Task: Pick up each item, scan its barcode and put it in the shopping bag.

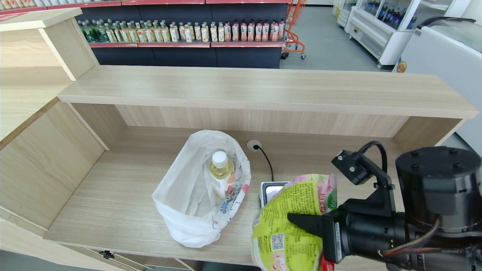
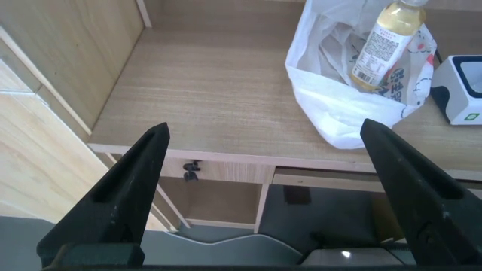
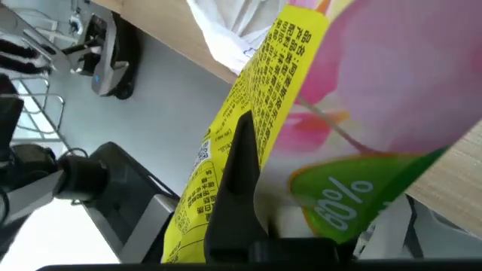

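Right fingers (image 1: 302, 222) clamp the snack bag (image 1: 288, 205); left fingers (image 2: 128, 192) spread.

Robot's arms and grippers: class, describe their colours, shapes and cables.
Both are matte black. The left gripper has two flat, tapering fingers. The right gripper has a wedge-shaped finger; its wrist carries a small camera on a bracket with a looped black cable, beside a round, bolted joint housing.

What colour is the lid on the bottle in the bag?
White. The cap on the bottle in the shopping bag shows best in the head view.
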